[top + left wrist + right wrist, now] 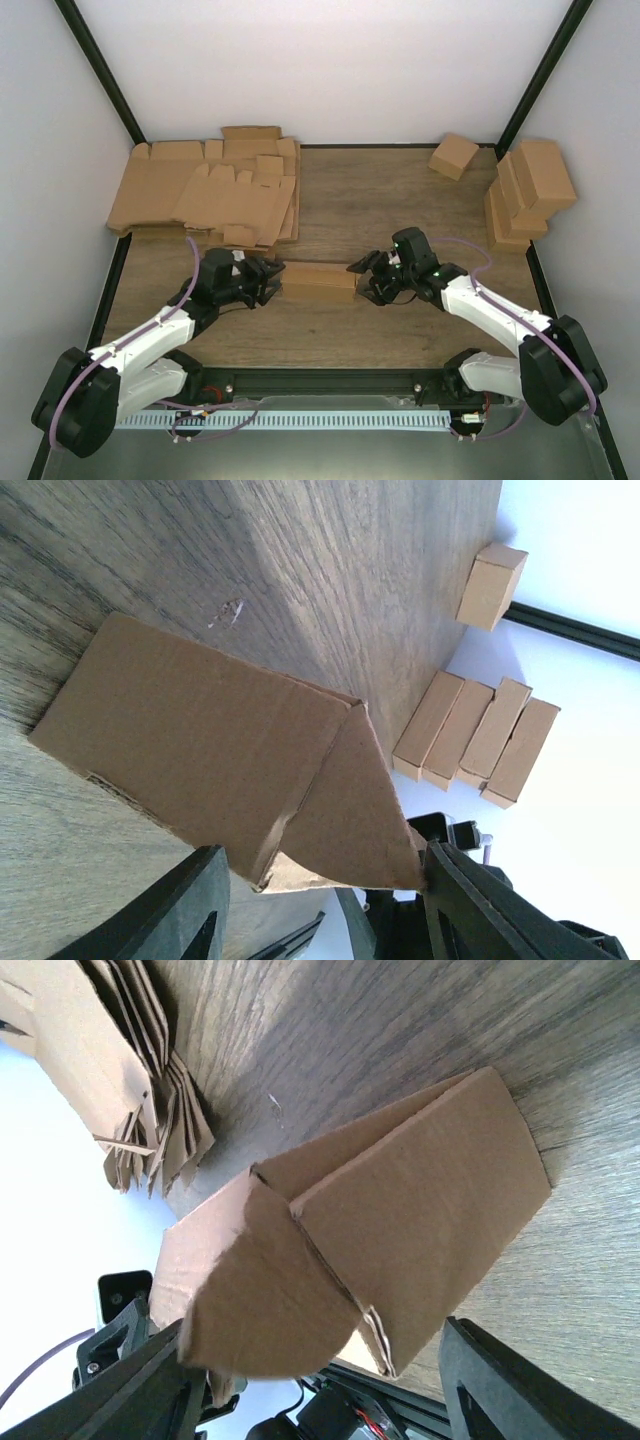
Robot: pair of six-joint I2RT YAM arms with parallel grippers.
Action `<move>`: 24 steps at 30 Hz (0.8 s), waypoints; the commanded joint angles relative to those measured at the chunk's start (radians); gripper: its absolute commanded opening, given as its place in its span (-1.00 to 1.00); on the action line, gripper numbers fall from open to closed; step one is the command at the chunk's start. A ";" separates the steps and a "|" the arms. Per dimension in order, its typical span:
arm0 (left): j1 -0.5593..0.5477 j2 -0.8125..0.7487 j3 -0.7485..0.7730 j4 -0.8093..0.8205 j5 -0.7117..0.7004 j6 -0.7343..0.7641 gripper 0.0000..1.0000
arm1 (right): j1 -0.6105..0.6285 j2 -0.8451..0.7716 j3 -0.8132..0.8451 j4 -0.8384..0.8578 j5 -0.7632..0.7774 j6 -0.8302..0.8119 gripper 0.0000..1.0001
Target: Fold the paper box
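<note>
Pincer fingers stand apart on both arms: your left pincer (268,283) straddles one open end of the box (318,280), your right pincer (362,280) the other, mid-table (400,200). It looks like light, thin card that creases easily, so press the end flaps (260,1300), not the walls.

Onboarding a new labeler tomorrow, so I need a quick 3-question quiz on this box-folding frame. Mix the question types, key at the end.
1. True or false: the open-ended box lies between the left gripper and the right gripper.
2. Where on the table is the pile of flat cardboard blanks? A) far left B) far right C) near edge
3. Short answer: what is stacked at the far right?
Key: 1 true. 2 A. 3 folded boxes, with one lone box just left of them.
</note>
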 commanded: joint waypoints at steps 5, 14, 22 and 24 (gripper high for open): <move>-0.005 -0.012 -0.021 -0.037 -0.020 0.015 -0.12 | 0.014 0.022 0.000 -0.039 0.031 -0.003 0.14; -0.016 -0.011 -0.048 -0.053 -0.038 0.015 -0.42 | 0.019 0.042 -0.013 -0.056 0.047 -0.029 -0.22; -0.023 0.031 -0.066 -0.046 -0.057 0.033 -0.75 | 0.025 0.067 -0.021 -0.052 0.055 -0.055 -0.22; -0.022 0.039 -0.069 -0.047 -0.061 0.040 -0.83 | 0.025 0.074 -0.012 -0.055 0.053 -0.072 -0.22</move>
